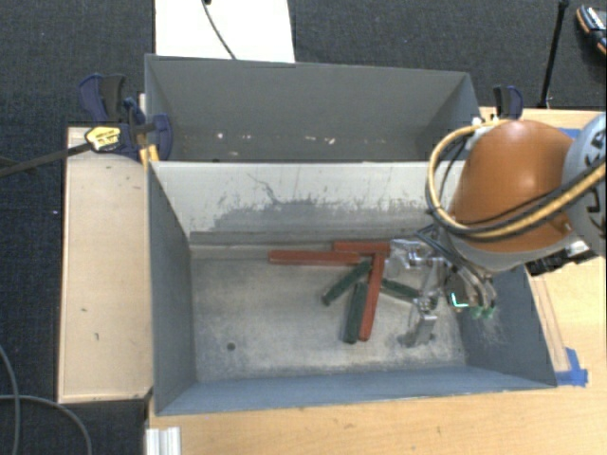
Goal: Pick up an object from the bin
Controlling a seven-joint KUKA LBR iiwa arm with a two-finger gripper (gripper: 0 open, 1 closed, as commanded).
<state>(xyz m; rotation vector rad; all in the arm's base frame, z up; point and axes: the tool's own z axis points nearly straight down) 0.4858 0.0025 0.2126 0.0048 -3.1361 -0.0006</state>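
Several red and green sticks (374, 287) heaped centrally | gripper (423, 324) just right, opening unclear | best: straddle one outlying stick crosswise.

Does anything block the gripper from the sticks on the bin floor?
Nothing visible does. The gripper is low in the bin, just right of the crossed heap of sticks. Nearest to it lie a short dark green stick and, beyond that, a red-brown stick. No other object lies between.

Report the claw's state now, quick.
Claw: open or closed cannot be told; it is down in the bin, just right of the crossed red-brown and green sticks.
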